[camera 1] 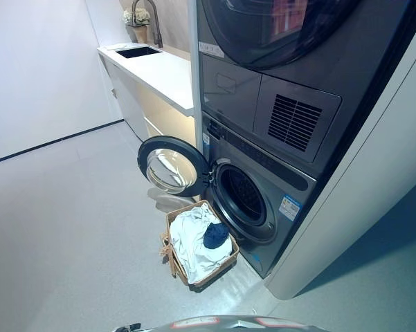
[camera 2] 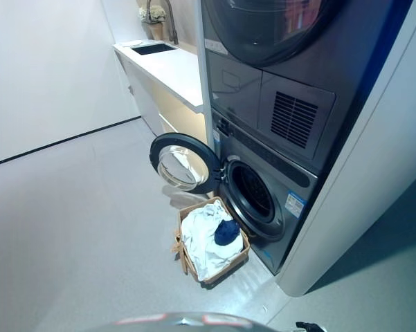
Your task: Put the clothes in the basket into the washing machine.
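A wicker basket (camera 1: 174, 257) stands on the floor in front of the washing machine (camera 1: 263, 200). It holds white clothes (camera 1: 194, 242) with a dark blue garment (camera 1: 216, 236) on top. The machine's round door (camera 1: 169, 166) is swung open to the left and the dark drum opening (camera 1: 242, 198) shows. The basket also shows in the right eye view (camera 2: 187, 257). Only the tip of a hand is in view at the bottom edge of each eye view.
A second machine (camera 1: 277, 41) is stacked above the washer. A white counter (camera 1: 159, 69) with a sink (camera 1: 137, 51), a tap and a vase runs along the back left. A white panel (camera 1: 374, 180) flanks the machines on the right. Grey floor (camera 1: 69, 228) spreads to the left.
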### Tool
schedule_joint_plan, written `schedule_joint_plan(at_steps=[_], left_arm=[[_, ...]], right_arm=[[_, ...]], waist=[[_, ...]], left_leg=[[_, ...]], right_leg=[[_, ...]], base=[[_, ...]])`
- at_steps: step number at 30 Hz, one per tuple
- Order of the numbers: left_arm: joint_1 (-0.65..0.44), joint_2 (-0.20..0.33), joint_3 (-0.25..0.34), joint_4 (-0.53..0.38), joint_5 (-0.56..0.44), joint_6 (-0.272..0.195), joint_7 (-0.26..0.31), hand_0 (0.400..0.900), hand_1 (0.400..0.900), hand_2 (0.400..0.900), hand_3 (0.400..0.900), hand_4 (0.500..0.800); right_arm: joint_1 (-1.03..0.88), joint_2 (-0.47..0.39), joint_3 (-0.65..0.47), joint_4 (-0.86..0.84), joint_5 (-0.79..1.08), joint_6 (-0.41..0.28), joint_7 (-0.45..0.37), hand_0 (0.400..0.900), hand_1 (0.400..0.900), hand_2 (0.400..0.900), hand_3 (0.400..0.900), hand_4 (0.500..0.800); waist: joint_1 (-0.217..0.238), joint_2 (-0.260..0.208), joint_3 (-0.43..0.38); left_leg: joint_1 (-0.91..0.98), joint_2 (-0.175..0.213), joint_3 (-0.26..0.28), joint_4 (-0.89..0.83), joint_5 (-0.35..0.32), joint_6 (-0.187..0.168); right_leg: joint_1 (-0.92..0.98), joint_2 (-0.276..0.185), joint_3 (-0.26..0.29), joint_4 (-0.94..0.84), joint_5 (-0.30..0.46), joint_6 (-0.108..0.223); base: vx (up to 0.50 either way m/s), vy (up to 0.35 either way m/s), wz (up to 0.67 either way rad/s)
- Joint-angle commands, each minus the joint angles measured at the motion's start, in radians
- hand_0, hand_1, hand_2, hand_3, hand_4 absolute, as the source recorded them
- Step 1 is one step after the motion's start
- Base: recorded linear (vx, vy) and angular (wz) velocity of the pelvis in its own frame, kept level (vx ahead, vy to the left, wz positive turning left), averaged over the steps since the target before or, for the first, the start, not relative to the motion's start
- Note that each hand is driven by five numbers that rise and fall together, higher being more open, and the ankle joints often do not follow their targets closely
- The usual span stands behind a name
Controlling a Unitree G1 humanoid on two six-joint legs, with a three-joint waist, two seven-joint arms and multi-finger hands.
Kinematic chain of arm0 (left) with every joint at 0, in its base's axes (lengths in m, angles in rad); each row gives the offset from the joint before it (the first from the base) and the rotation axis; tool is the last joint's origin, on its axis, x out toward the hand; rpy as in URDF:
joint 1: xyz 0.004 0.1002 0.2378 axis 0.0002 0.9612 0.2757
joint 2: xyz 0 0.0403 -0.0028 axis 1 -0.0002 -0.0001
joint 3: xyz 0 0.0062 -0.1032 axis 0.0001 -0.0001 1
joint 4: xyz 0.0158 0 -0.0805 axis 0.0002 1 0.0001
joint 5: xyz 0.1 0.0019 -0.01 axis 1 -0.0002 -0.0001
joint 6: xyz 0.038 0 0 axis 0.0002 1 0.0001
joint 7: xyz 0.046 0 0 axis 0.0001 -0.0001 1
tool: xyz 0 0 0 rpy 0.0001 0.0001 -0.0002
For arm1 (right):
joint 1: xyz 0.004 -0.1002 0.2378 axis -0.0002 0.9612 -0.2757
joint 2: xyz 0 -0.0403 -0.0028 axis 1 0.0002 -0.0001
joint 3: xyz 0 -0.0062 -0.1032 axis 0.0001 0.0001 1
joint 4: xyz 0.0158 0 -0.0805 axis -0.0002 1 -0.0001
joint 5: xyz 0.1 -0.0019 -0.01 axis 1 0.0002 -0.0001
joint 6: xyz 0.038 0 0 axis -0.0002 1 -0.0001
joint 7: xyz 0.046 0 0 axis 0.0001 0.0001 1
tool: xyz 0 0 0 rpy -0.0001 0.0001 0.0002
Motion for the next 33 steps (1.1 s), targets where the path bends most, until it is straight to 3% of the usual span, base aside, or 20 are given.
schedule_joint_plan(at_steps=[1, 14, 23, 30, 33], left_arm=[[-0.064, 0.033, 0.03, 0.058, -0.022, -0.035, 0.016, 0.9, 0.9, 0.9, 0.9, 0.8], [-0.064, 0.028, 0.034, 0.068, -0.025, -0.032, 0.013, 0.9, 0.9, 0.9, 0.9, 0.8], [-0.069, 0.033, 0.037, 0.08, -0.009, -0.03, 0.009, 0.9, 0.9, 0.9, 0.9, 0.8], [-0.072, 0.033, 0.037, 0.079, -0.001, -0.031, 0.005, 0.9, 0.9, 0.9, 0.9, 0.8], [-0.076, 0.03, 0.037, 0.078, 0.002, -0.031, 0.003, 0.9, 0.9, 0.9, 0.9, 0.8]], right_arm=[[-0.068, 0.027, 0.04, 0.025, -0.008, -0.047, -0.022, 0.9, 0.9, 0.9, 0.9, 0.8], [-0.073, 0.027, 0.036, 0.035, -0.006, -0.043, -0.021, 0.9, 0.9, 0.9, 0.9, 0.8], [-0.077, 0.02, 0.026, 0.045, -0.009, -0.03, -0.01, 0.9, 0.9, 0.9, 0.9, 0.8], [-0.086, 0.017, 0.02, 0.041, -0.009, -0.026, -0.003, 0.9, 0.9, 0.9, 0.9, 0.8], [-0.091, 0.007, 0.01, 0.038, -0.004, -0.025, 0.001, 0.9, 0.9, 0.9, 0.9, 0.8]], waist=[[-0.001, -0.042, -0.033], [0.001, -0.044, -0.029], [-0.004, -0.045, -0.016], [0.005, -0.043, -0.015], [0.004, -0.038, -0.002]], left_leg=[[-0.052, -0.01, -0.017, -0.001, -0.005, -0.017], [-0.047, -0.015, -0.019, -0.001, -0.01, -0.012], [-0.04, -0.036, -0.015, -0.001, -0.022, 0.016], [-0.039, -0.076, -0.003, 0.017, -0.046, 0.05], [-0.068, -0.121, 0.003, 0.108, -0.092, 0.074]], right_leg=[[-0.032, -0.014, -0.017, 0.005, 0.061, 0.042], [-0.025, -0.018, -0.018, 0.009, 0.062, 0.044], [-0.058, -0.048, 0.006, 0.078, 0.046, 0.052], [-0.081, -0.093, 0.038, 0.129, 0.043, 0.074], [-0.121, -0.134, 0.07, 0.225, 0.042, 0.077]], base=[[0.0, 0.0, 0.0], [0.0, 0.01, 0.01], [0.01, 0.071, -0.03], [0.03, 0.131, -0.12], [0.01, 0.208, -0.07]])
